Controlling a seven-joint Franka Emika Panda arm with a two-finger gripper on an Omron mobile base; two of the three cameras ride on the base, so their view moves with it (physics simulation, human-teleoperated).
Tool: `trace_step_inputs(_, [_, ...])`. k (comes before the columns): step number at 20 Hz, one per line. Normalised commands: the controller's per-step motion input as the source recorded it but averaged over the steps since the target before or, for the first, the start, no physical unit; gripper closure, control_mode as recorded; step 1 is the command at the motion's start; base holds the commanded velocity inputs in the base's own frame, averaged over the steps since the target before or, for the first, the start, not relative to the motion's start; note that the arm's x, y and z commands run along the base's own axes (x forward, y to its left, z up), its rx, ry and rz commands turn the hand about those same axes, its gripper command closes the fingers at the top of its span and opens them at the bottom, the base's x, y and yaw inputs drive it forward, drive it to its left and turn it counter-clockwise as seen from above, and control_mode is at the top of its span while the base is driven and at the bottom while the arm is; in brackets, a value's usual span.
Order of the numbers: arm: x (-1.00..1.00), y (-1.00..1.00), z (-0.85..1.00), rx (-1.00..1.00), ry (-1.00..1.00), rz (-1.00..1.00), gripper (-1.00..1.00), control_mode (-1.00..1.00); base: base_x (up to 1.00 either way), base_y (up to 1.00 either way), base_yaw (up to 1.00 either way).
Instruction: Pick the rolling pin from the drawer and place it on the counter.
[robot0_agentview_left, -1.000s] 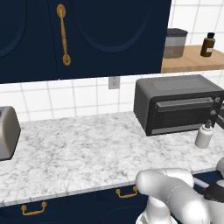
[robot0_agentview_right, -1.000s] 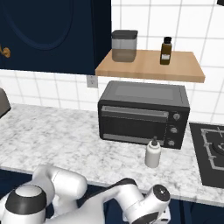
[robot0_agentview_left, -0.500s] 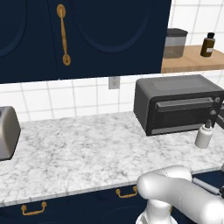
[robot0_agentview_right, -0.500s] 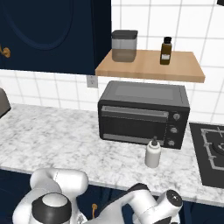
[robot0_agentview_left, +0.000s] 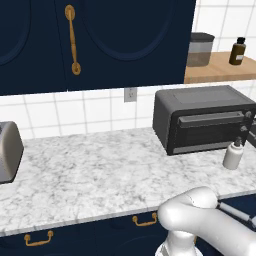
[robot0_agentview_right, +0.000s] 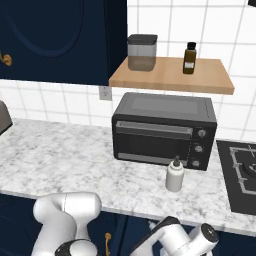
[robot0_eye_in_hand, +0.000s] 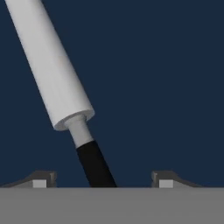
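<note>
In the hand view the rolling pin (robot0_eye_in_hand: 52, 70) lies slanted on the dark blue floor of the drawer (robot0_eye_in_hand: 170, 83). It has a pale white barrel, and its thin dark handle rod (robot0_eye_in_hand: 96, 166) runs down between my fingers. My gripper (robot0_eye_in_hand: 103, 181) is open, one fingertip (robot0_eye_in_hand: 40, 180) on each side of the rod and both apart from it. The counter (robot0_agentview_left: 100, 170) is the white marble worktop across both base views, also seen as the counter (robot0_agentview_right: 65, 155). My arm bends down below its front edge.
A black toaster oven (robot0_agentview_right: 162, 131) stands at the back of the counter with a small white soap bottle (robot0_agentview_right: 174, 175) in front of it. A toaster (robot0_agentview_left: 7, 152) is at the far left, a hob (robot0_agentview_right: 242, 172) at the right. Above is a wooden shelf (robot0_agentview_right: 170, 77) with a canister and a bottle.
The arm has sunk a little lower below the counter's front edge. Nothing on the counter has moved.
</note>
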Motion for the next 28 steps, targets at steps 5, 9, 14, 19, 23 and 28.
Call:
trace_step_inputs(5, [0.00,0.00,-0.75,0.00,-0.11,0.02,-1.00,-1.00,0.00,0.00,0.00])
trace_step_inputs(9, [-0.74,0.13,-0.97,-0.06,-0.23,0.04,1.00,-1.00,0.00,0.00,0.00])
trace_step_inputs(14, [-1.00,0.00,-0.76,-0.12,-0.15,0.06,1.00,-1.00,0.00,0.00,0.00])
trace_step_inputs(19, [-0.87,0.00,0.15,-0.06,-0.19,0.18,1.00,-1.00,0.00,0.00,0.00])
trace_step_inputs(23, [-0.60,0.00,0.89,-0.03,-0.21,0.24,1.00,-1.00,0.00,0.00,0.00])
trace_step_inputs(28, [-0.50,0.00,1.00,-0.04,-0.18,0.21,1.00,-1.00,0.00,0.00,0.00])
